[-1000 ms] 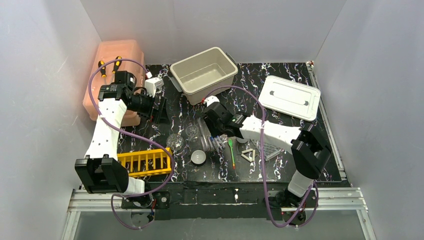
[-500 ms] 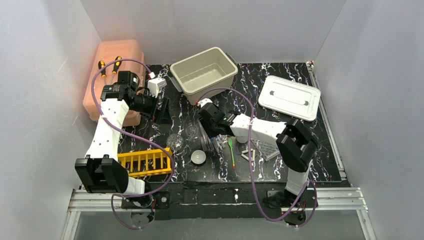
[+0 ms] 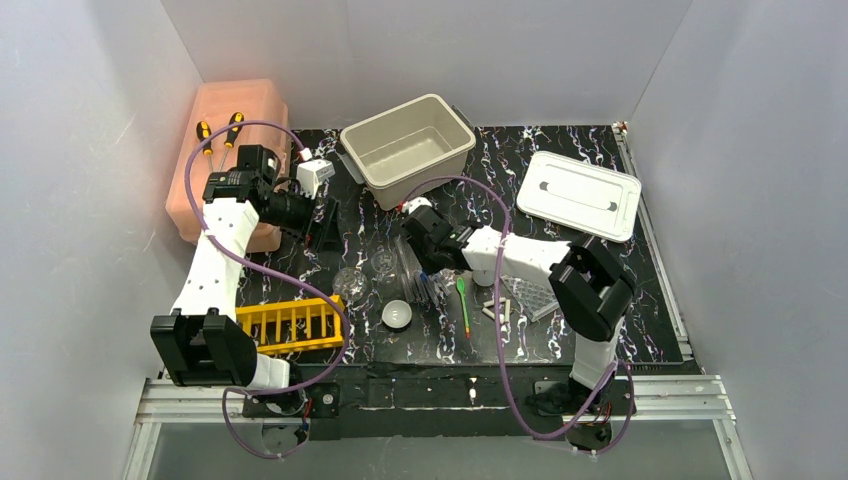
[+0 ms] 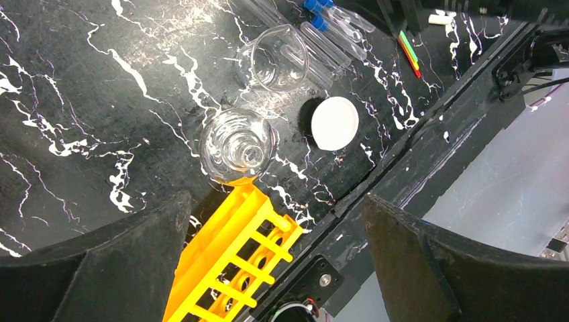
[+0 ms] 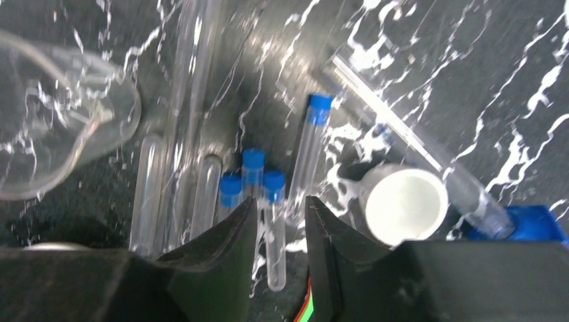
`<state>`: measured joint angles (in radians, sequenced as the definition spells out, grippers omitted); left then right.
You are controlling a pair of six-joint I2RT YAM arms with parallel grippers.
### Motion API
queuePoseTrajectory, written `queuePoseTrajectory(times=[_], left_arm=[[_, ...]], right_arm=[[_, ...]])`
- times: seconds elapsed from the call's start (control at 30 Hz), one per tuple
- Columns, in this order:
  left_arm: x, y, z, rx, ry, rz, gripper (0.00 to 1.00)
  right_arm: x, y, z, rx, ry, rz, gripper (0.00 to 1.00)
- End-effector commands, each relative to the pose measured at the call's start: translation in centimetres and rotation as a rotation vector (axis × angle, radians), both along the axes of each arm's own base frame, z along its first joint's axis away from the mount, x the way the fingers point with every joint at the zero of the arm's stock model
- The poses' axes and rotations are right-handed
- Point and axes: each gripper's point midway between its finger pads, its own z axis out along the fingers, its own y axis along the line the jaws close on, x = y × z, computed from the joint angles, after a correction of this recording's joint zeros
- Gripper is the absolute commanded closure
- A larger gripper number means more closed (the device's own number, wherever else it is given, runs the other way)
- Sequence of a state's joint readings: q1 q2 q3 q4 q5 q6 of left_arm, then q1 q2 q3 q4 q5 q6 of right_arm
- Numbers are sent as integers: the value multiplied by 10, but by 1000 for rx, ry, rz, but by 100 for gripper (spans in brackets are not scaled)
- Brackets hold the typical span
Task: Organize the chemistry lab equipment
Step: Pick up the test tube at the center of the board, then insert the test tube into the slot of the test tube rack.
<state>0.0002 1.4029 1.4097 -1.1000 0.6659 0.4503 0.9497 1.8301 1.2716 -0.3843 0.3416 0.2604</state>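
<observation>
Black counter [image 3: 490,150] with white veins, closed in by pale walls on three sides. Found the left gripper [image 4: 276,201] raised above the left side of the counter, fingers spread wide, nothing held between them. Saw below it a clear flask [image 4: 238,144] standing upright, just beside the end of the yellow rack [image 4: 235,268] lying along the near edge toward the near left corner. Noted a glass beaker [image 4: 278,64] just beyond the flask, and a white bowl [image 4: 334,123] beside both, close to the middle of the near edge.

Found the right gripper [image 5: 282,204] low over the middle of the counter, pointed down at a row of clear tubes [image 5: 252,174] with blue caps, lying side by side. Saw its fingers only a little apart, one capped tube lying in the gap, touched by neither finger as far as visible.

Saw the green spoon [image 3: 462,305] just right of the tubes and the white triangle [image 3: 498,308] beside it, both toward the near edge. Noted a grey bin [image 3: 400,150] at the middle of the far edge, a white lid [image 3: 580,195] near the far right corner, and a pink box [image 3: 250,105] by the far left corner with two screwdrivers [image 3: 205,135] on top.
</observation>
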Motion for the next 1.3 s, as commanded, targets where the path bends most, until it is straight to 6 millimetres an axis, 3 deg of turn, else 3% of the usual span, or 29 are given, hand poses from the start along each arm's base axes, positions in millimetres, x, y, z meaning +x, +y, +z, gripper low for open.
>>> queuePoseTrajectory(times=[0.0, 0.27, 0.6, 0.83, 0.97, 1.13, 1.27], left_arm=[[-9, -3, 4, -15, -9, -16, 1], [-8, -4, 2, -20, -3, -10, 1], [-3, -4, 6, -23, -20, 1, 1], [0, -5, 10, -36, -26, 33, 0], [10, -9, 18, -70, -46, 87, 1], [22, -25, 37, -197, -67, 132, 1], [23, -39, 47, -303, -59, 119, 1]], right_arm=[[44, 11, 26, 60, -87, -38, 59], [71, 11, 4, 29, -71, -52, 59], [67, 10, -24, -12, -29, -43, 59], [68, 13, -20, -7, -24, -39, 79], [75, 19, 6, 27, -58, -41, 94], [82, 38, 80, 193, -194, -24, 99], [75, 49, 135, 344, -313, -7, 99]])
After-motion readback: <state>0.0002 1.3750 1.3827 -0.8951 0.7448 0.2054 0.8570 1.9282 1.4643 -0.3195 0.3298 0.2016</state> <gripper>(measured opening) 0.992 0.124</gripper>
